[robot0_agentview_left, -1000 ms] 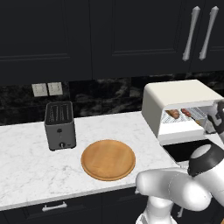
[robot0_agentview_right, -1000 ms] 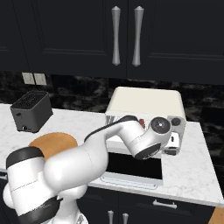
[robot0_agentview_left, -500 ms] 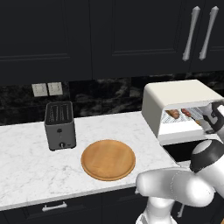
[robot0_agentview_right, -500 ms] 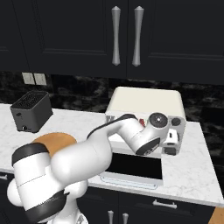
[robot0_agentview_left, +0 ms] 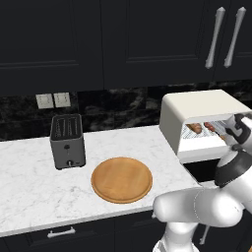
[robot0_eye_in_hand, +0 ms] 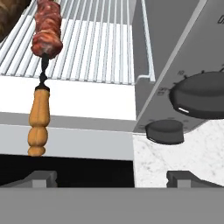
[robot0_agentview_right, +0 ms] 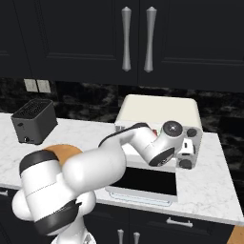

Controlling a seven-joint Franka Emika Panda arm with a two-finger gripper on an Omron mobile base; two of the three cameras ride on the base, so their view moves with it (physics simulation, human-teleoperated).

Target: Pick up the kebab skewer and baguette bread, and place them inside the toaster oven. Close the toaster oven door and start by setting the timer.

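Since a second ago the two-finger gripper (robot0_eye_in_hand: 111,177) has edged higher along the cream-white toaster oven's (robot0_agentview_right: 159,112) knob panel. White marble counter (robot0_agentview_left: 29,187) runs beneath black cabinets, bearing a round wooden plate (robot0_agentview_left: 121,179) and dark grey slot toaster (robot0_agentview_left: 67,141). Reddish-brown kebab skewer (robot0_eye_in_hand: 45,57) lies on the oven rack, left of the spread, empty fingertips (robot0_eye_in_hand: 41,178); golden-brown baguette bread (robot0_agentview_left: 194,128) rests beside it.
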